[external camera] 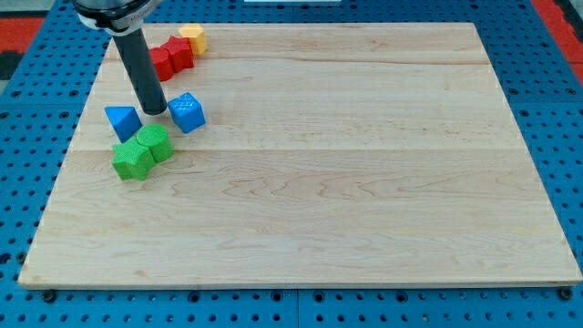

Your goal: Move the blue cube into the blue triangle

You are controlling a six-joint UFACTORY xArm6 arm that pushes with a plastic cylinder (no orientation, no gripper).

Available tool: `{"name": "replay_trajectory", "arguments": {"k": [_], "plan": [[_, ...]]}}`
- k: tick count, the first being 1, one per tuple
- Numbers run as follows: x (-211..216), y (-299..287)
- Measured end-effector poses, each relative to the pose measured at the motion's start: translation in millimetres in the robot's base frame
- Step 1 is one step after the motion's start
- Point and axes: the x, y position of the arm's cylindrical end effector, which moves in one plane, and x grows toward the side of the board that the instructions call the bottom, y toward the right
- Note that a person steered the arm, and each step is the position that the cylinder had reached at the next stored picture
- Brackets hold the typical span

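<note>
Blue cube (pixel 187 112) near the board's (pixel 346 164) upper-left, apart from blue triangle (pixel 122 120).
You see my tip (pixel 154 111), a bare rod gripping nothing, between them, just beside the cube. Green blocks (pixel 142 151) below; red blocks (pixel 171 57) and yellow block (pixel 193 37) above.

Pale wooden board (pixel 364 182) with faint grain, on a blue pegboard; blue cube (pixel 187 112), blue triangle (pixel 122 120), two green blocks (pixel 142 152), red blocks (pixel 170 57), a yellow block (pixel 193 37), dark rod.
</note>
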Motion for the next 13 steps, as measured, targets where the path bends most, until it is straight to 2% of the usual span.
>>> {"name": "replay_trajectory", "arguments": {"k": [1,2,5,7,13], "plan": [[-22.0,18.0],[-19.0,61.9],[-13.9,103.9],[5.7,87.7],[21.9,3.0]]}}
